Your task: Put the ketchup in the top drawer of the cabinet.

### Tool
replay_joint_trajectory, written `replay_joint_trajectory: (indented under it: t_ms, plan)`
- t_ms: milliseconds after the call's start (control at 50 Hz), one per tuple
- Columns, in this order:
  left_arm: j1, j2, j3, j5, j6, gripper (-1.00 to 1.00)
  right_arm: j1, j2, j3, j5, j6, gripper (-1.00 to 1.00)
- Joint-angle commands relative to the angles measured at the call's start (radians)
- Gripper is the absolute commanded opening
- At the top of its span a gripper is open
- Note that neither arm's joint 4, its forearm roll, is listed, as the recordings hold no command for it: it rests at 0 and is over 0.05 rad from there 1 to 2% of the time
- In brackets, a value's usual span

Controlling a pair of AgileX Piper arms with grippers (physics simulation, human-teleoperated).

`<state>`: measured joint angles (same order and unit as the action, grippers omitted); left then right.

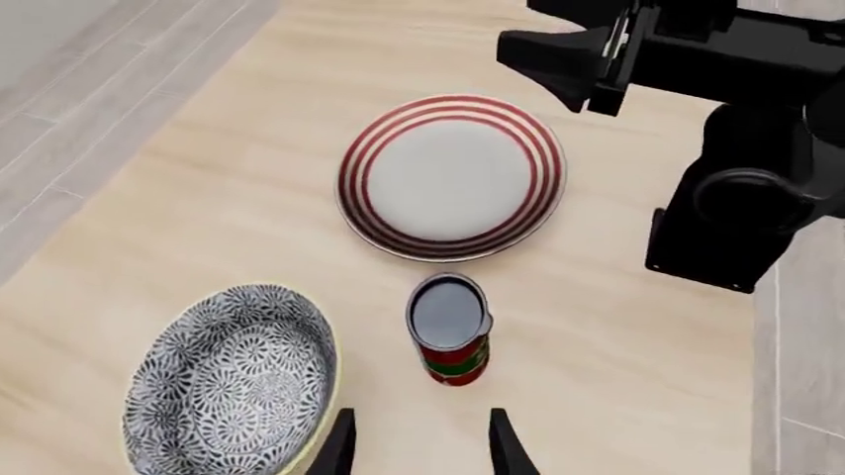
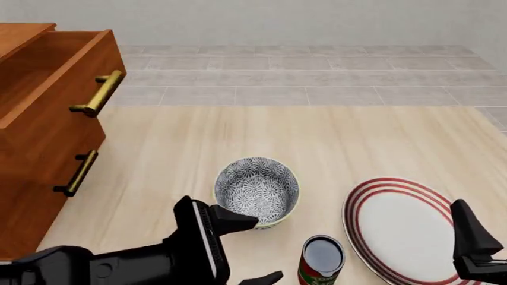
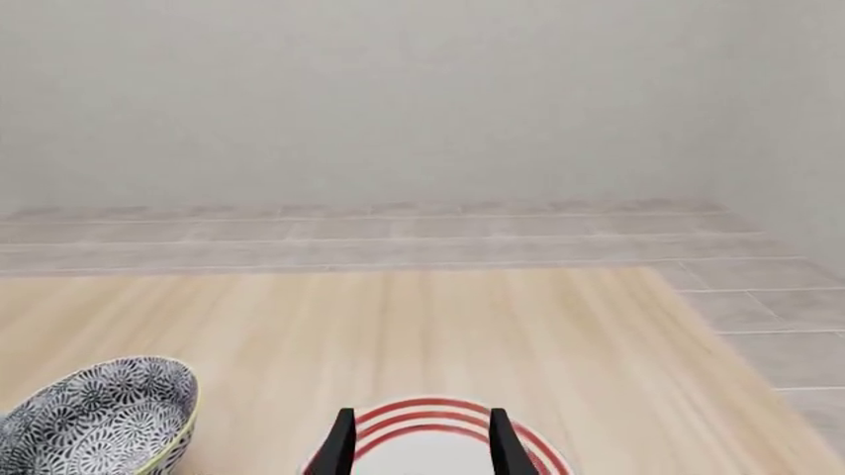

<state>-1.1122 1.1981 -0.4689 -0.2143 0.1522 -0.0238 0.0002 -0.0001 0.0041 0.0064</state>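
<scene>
The ketchup (image 2: 321,262), a small red can with a dark grey flat top, stands upright on the worktop (image 2: 237,142) at the lower centre of the front view. It sits free between the grey patterned bowl (image 2: 257,189), up and to its left, and the red-ringed white plate (image 2: 400,228) to its right, touching neither. In the left wrist view the can lies just ahead of the left gripper (image 1: 420,445), whose jaws are apart and roughly in line with it but not yet around it. The right gripper (image 3: 420,443) hovers over the plate at the lower right of the front view, its jaws likewise apart and empty. The cabinet (image 2: 35,178) fills the left edge of the front view, well apart from the can. Its top drawer (image 2: 56,83) is already pulled out, brass handle forward, with the interior showing no contents in its visible part. Progress: the drawer is open; grasping the can, carrying it across and placing it inside all remain.
</scene>
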Motion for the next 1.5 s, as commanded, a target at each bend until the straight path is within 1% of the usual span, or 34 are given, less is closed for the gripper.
replay_joint_trajectory:
  t_ms: [20, 60, 120, 180, 240, 260, 400, 440, 480, 500, 520, 540, 580, 640, 720, 900, 920, 1040, 1240, 1340, 1420, 1500]
  plan:
    - [-0.027, 0.083, -0.086, 0.007, 0.021, 1.00, 0.014, 0.000, 0.000, 0.004, 0.010, 1.00]
    - [-0.031, 0.094, -0.091, 0.005, 0.018, 1.00, 0.013, 0.000, 0.000, 0.004, 0.010, 1.00]
    - [-0.053, 0.147, -0.121, 0.010, -0.001, 1.00, 0.007, 0.000, 0.000, 0.006, 0.015, 1.00]
    - [-0.065, 0.170, -0.128, 0.002, 0.008, 1.00, 0.006, 0.000, 0.000, 0.006, 0.018, 1.00]
    - [-0.079, 0.187, -0.140, 0.006, -0.004, 1.00, 0.010, 0.000, 0.000, 0.009, 0.016, 1.00]
    - [-0.080, 0.189, -0.141, 0.006, -0.004, 1.00, 0.015, 0.000, 0.000, 0.013, 0.005, 1.00]
    - [-0.086, 0.225, -0.142, -0.012, -0.007, 1.00, 0.031, 0.000, 0.000, 0.016, -0.010, 1.00]
    - [-0.088, 0.240, -0.143, -0.019, -0.006, 1.00, 0.035, 0.000, 0.000, 0.031, -0.048, 1.00]
    - [-0.095, 0.262, -0.150, -0.020, -0.007, 1.00, 0.032, 0.000, 0.000, 0.023, -0.025, 1.00]
    - [-0.096, 0.266, -0.151, -0.021, -0.010, 1.00, 0.032, 0.000, 0.000, 0.029, -0.033, 1.00]
    - [-0.091, 0.272, -0.151, -0.023, -0.015, 1.00, 0.036, 0.000, 0.000, 0.040, -0.054, 1.00]
    - [-0.091, 0.272, -0.151, -0.023, -0.015, 1.00, 0.036, 0.000, 0.000, 0.040, -0.054, 1.00]
    - [-0.085, 0.283, -0.150, -0.034, -0.016, 1.00, 0.036, 0.000, 0.000, 0.031, -0.037, 1.00]
    - [-0.082, 0.305, -0.149, -0.050, -0.018, 1.00, 0.035, 0.000, 0.000, 0.031, -0.032, 1.00]
    - [-0.091, 0.330, -0.165, -0.039, -0.022, 1.00, 0.031, 0.000, 0.000, 0.030, -0.023, 1.00]
    - [-0.060, 0.372, -0.148, -0.086, 0.002, 1.00, 0.023, 0.000, 0.000, 0.035, -0.020, 1.00]
    - [-0.064, 0.379, -0.155, -0.079, -0.018, 1.00, 0.022, 0.000, 0.000, 0.035, -0.019, 1.00]
    - [-0.045, 0.392, -0.141, -0.109, -0.011, 1.00, 0.024, 0.000, 0.000, 0.042, -0.011, 1.00]
    - [-0.014, 0.431, -0.132, -0.149, 0.015, 1.00, 0.026, 0.000, 0.000, 0.043, -0.007, 1.00]
    - [-0.016, 0.458, -0.146, -0.153, 0.015, 1.00, 0.026, 0.000, 0.000, 0.044, -0.006, 1.00]
    - [-0.016, 0.460, -0.158, -0.148, 0.028, 1.00, 0.027, 0.000, 0.000, 0.046, -0.004, 1.00]
    - [-0.013, 0.470, -0.185, -0.134, 0.023, 1.00, 0.026, 0.001, 0.000, 0.056, 0.000, 1.00]
